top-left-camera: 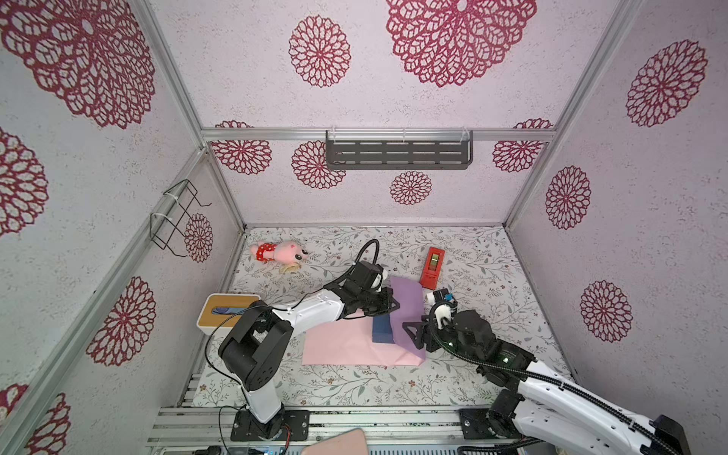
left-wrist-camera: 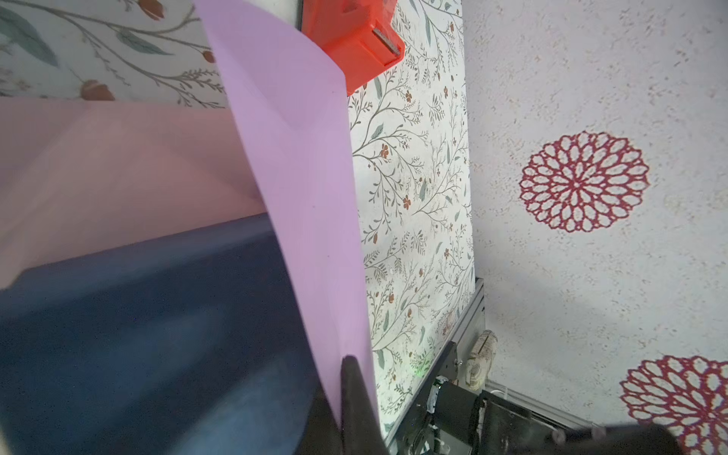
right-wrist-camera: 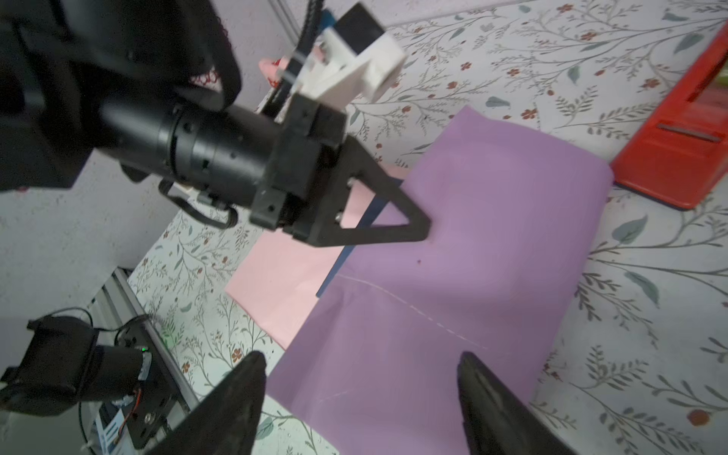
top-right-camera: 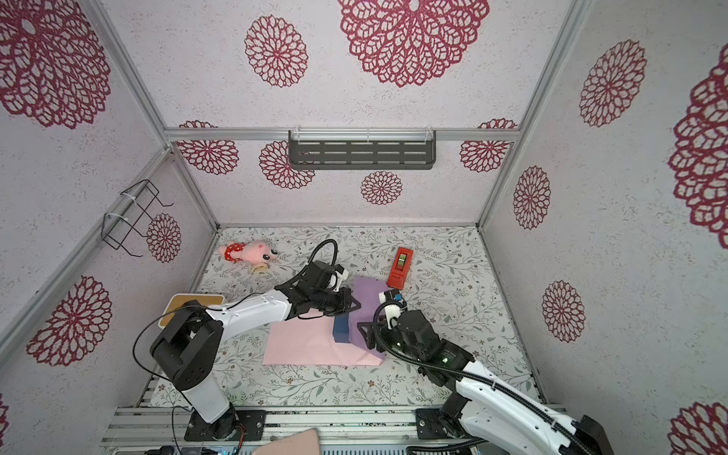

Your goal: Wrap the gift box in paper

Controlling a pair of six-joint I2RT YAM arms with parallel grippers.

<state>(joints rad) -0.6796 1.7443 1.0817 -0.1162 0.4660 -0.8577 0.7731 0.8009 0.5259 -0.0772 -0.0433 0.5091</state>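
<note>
**Top views.** The box (top-left-camera: 382,330) stands mid-desk (top-left-camera: 354,388) on the paper (top-left-camera: 338,344). Only a narrow blue strip of the box shows in both top views, because the lilac side of the paper is folded up from the right and covers the rest. The left gripper (top-left-camera: 394,305) lies at the left edge of that fold; its jaws cannot be resolved here. The right gripper (top-left-camera: 411,335) sits at the fold's right side, partly masked by its own wrist. A dispenser (top-left-camera: 432,268) stands just beyond the fold. A tissue box (top-left-camera: 220,309) is half hidden behind the left arm (top-left-camera: 307,311).

**Left wrist view.** The left gripper is clamped on the paper (left-wrist-camera: 299,157), which runs down between the dark fingers (left-wrist-camera: 356,390). These are cut off at the frame edge. The box (left-wrist-camera: 157,335) is blurred. The dispenser (left-wrist-camera: 354,43) is cropped and partly behind the paper.

**Right wrist view.** The right gripper (right-wrist-camera: 360,370) stands wide and holds nothing above the lilac fold. Only its fingertips are in frame. The tip of the left gripper (right-wrist-camera: 417,232) meets the paper (right-wrist-camera: 492,236). Only a thin edge of the box (right-wrist-camera: 335,272) shows.
</note>
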